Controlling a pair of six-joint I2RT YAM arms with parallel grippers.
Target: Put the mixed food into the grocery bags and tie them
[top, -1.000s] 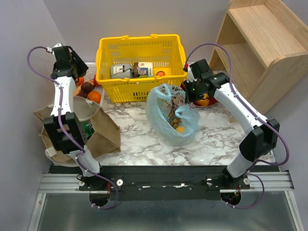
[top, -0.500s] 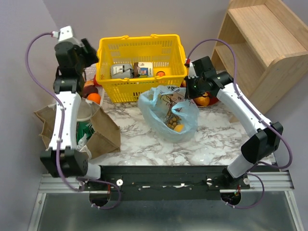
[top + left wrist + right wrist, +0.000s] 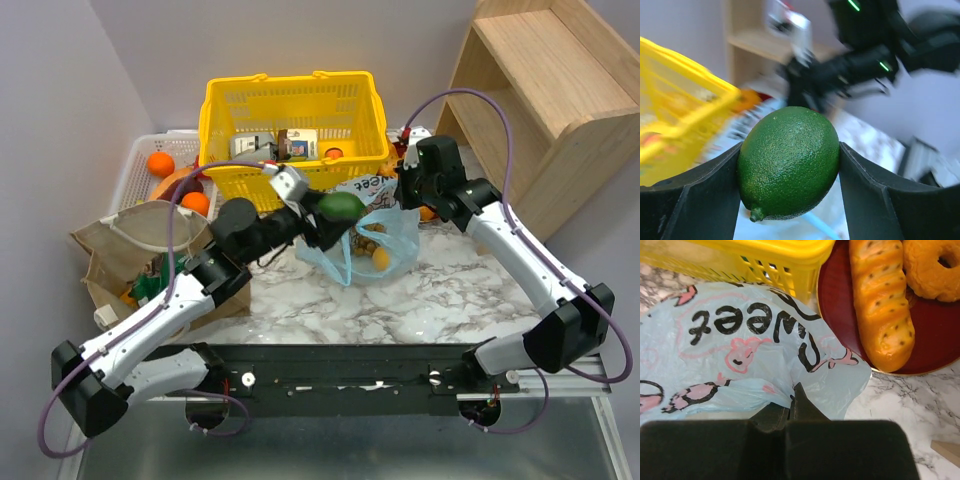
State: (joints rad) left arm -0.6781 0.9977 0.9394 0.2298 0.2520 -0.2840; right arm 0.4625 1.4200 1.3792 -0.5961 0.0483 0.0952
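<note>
While right tool (image 3: 792, 401) pinches bag (image 3: 740, 347) (blue), left tool (image 3: 789, 172) grips lime (image 3: 787, 152).

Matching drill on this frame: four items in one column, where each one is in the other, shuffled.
Items
1. lime
2. blue bag
3. loaf
4. cartons

Places
A. on the plate
B. in the basket
C. held in the left gripper
D. pinched in the right gripper

Pairs: 1-C, 2-D, 3-A, 4-B
</note>
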